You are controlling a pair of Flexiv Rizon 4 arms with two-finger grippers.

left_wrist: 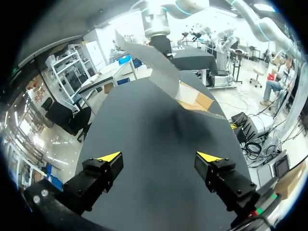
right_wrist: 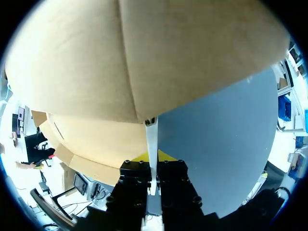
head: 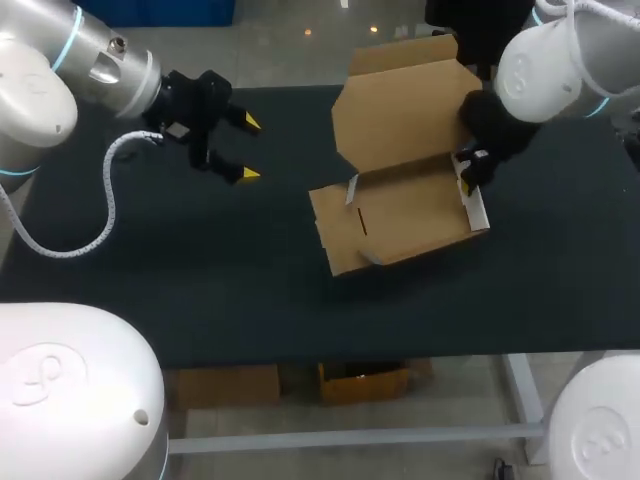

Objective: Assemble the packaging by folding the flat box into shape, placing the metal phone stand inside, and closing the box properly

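A brown cardboard box (head: 400,200) lies half folded on the black table, its lid raised toward the far edge. My right gripper (head: 468,172) is at the box's right side, shut on its white-edged side flap (right_wrist: 152,144); in the right wrist view the thin flap runs up between the closed fingers, with the box wall (right_wrist: 144,62) filling the view ahead. My left gripper (head: 247,148) hovers open over bare table left of the box, with nothing between its yellow fingertips (left_wrist: 109,157). In the left wrist view the box (left_wrist: 168,77) stands well ahead. No metal phone stand is visible.
The black table (head: 200,290) spreads wide around the box, with bare surface to the left and front. My left arm's white cable (head: 105,200) loops over the table's left part.
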